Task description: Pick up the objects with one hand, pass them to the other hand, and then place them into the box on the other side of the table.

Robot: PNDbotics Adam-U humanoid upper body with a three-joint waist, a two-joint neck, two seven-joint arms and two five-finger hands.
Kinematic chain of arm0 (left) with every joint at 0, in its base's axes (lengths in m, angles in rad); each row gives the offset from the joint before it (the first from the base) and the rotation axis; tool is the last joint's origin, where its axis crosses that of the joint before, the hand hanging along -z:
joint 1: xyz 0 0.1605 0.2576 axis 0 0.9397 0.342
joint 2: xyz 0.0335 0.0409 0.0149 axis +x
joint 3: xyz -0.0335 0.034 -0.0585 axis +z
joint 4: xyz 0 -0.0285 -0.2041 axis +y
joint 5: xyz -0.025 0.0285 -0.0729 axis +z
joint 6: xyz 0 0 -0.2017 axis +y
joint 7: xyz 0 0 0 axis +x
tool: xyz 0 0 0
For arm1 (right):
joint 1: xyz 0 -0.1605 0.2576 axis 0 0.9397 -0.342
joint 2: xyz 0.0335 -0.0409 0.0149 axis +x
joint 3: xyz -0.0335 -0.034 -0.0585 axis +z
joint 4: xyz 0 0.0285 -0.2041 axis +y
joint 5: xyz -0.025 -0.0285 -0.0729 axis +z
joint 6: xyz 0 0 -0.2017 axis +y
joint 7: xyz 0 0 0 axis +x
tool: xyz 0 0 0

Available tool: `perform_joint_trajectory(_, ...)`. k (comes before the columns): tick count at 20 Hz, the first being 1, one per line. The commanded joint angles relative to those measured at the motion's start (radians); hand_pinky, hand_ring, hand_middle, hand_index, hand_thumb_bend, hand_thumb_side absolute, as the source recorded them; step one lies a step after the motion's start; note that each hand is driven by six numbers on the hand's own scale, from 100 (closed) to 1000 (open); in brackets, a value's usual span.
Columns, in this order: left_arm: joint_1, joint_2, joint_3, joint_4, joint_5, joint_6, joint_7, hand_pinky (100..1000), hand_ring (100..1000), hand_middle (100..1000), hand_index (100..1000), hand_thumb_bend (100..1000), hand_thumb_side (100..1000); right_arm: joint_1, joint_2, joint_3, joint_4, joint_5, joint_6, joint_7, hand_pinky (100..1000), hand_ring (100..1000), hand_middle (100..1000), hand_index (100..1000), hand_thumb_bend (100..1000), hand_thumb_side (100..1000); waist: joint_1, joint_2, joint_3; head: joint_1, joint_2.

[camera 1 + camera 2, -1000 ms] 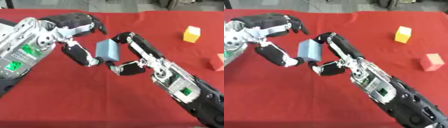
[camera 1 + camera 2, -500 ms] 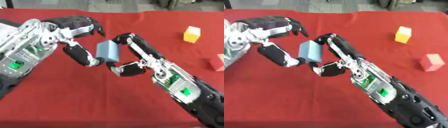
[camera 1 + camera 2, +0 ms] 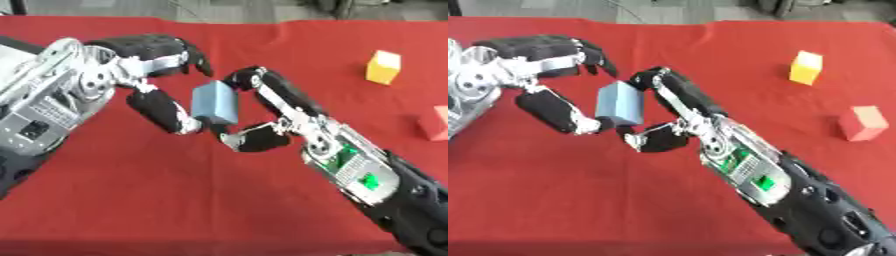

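The table (image 3: 105,210), covered in red cloth, carries two loose items well to the right and apart from the work: a yellow block (image 3: 383,66) toward the far edge and a red block (image 3: 862,122) nearer the right border. No box appears in either view, so the drop-off point cannot be confirmed from here. The left hand (image 3: 162,102) enters from the left, its upper fingers arched above and its thumb reaching under; the right hand (image 3: 267,115) comes up from the lower right, fingers curled over the top and thumb tucked below. Between them, raised off the cloth, sits the blue block (image 3: 214,102), tilted slightly, with only the right hand closed on it: the right pinching its right face, the left thumb touching its lower left corner. Judged stage: mid-transfer, neither hand clear. Risks noted: the left contact looks to be mainly at one low corner, so if the right hand lets go before the left fingers close over the top, the block would likely pivot and fall to the cloth. The fingers of both hands crowd the same small faces, and a withdrawal could catch and drag the block out. A fall could also roll it out of reach.
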Motion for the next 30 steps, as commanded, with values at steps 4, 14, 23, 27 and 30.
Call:
perform_joint_trajectory(4,-0.025,-0.004,0.001,0.019,0.018,0.007,-0.026,778,815,825,861,368,418,-0.013,-0.010,-0.011,-0.017,-0.001,0.001,0.011,817,780,484,589,100,100,0.002,-0.018,0.000,-0.003,0.004)
perform_joint_trajectory(14,-0.029,-0.021,-0.008,0.053,-0.002,-0.013,-0.024,776,813,816,856,346,403,-0.010,-0.011,-0.004,-0.018,-0.003,-0.021,0.004,815,777,481,585,100,100,0.002,-0.017,0.000,-0.001,0.000)
perform_joint_trajectory(23,-0.026,-0.027,-0.006,0.047,0.025,-0.012,0.053,731,749,710,756,269,306,-0.006,-0.009,0.002,-0.007,-0.002,-0.041,0.019,816,775,481,584,100,100,0.002,-0.015,0.000,-0.002,0.000)
perform_joint_trajectory(27,-0.026,-0.028,-0.010,0.044,0.033,-0.013,0.092,710,705,644,696,217,254,-0.005,-0.008,0.003,-0.006,-0.002,-0.043,0.019,813,775,483,587,100,100,0.002,-0.014,0.000,-0.002,0.000)
perform_joint_trajectory(30,-0.026,-0.030,-0.010,0.045,0.032,-0.013,0.114,695,671,595,641,161,213,-0.004,-0.008,0.004,-0.006,-0.004,-0.045,0.019,811,776,488,592,100,100,0.001,-0.014,0.000,-0.002,0.000)
